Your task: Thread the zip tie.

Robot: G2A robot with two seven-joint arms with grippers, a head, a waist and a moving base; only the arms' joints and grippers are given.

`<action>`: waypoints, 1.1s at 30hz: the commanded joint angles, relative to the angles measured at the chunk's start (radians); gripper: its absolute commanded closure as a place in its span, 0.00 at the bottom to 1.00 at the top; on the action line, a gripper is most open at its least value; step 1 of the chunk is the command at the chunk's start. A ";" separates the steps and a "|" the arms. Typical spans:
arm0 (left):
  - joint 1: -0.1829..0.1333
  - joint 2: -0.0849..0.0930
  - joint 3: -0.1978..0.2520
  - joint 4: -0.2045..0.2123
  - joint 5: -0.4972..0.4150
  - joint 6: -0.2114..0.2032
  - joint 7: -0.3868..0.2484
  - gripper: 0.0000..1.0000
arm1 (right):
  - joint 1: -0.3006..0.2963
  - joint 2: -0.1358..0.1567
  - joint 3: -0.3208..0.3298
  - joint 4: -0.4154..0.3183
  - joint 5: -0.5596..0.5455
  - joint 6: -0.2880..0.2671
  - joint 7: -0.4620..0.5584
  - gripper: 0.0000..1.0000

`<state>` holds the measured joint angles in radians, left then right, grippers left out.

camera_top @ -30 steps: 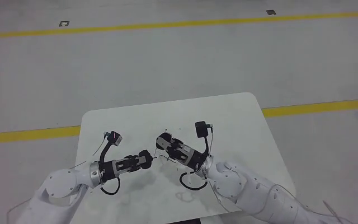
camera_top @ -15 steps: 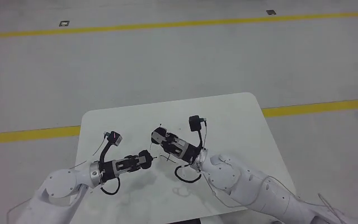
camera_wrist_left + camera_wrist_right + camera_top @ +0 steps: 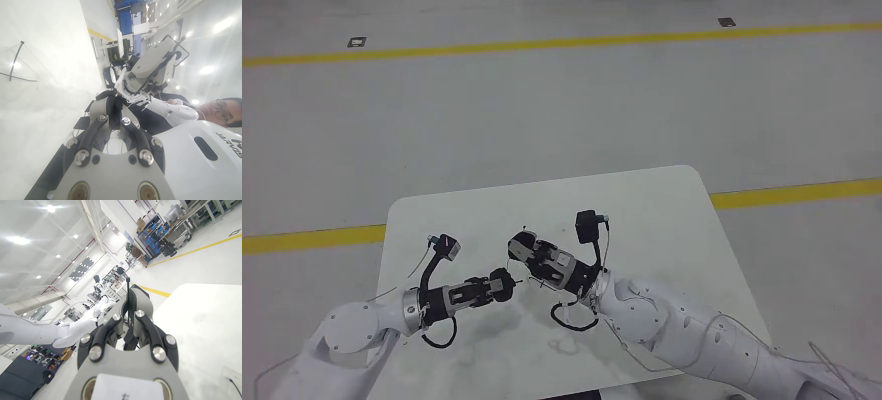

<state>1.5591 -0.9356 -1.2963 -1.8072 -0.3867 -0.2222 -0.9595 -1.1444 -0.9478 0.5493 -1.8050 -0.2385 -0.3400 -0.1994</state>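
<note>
- While the right gripper [image 3: 130,294] is clenched on a black zip tie [image 3: 128,302], the strap runs straight up between its two fingers and the small square head pokes out past the fingertips.
- From above, that same right gripper [image 3: 522,244] sits over the middle of the white table [image 3: 662,215], with its held tie too thin to make out from there.
- The left gripper [image 3: 111,98] has its fingers pressed together, the dark pads meeting with no gap (whether anything thin sits between them I cannot tell).
- In the top view the left gripper [image 3: 504,283] lies low over the table, its tip aimed toward the right arm and near the right gripper without touching it.
- Two loose zip ties [image 3: 16,59] lie crossed on the table [image 3: 47,37], one with its head end away from the crossing, the other running flat across it.
- These crossed ties rest on a clear sheet [image 3: 36,62] whose faint edges show against the white top.
- From above, the crossed loose zip ties [image 3: 542,283] are just beside the left gripper's tip, between the two arms.
- The right wrist camera catches one dark tie end [image 3: 234,384] on a corner of that clear sheet [image 3: 231,373], with the table [image 3: 198,317] spreading beyond it.
</note>
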 commanded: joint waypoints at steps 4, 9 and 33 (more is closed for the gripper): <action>0.000 0.000 0.000 0.000 0.000 0.000 0.000 1.00 | 0.000 0.000 0.000 0.000 0.000 0.000 0.000 1.00; 0.001 -0.002 0.013 -0.005 -0.018 0.020 0.010 1.00 | -0.022 0.001 0.028 0.006 -0.039 0.000 -0.007 1.00; -0.008 0.010 -0.022 -0.003 -0.263 0.241 -0.075 1.00 | -0.032 0.088 -0.051 -0.009 -0.291 0.000 -0.249 1.00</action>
<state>1.5554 -0.9264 -1.3165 -1.8077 -0.6646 0.0226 -1.0392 -1.1858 -0.8658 0.5175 -1.8137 -0.5192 -0.3400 -0.4313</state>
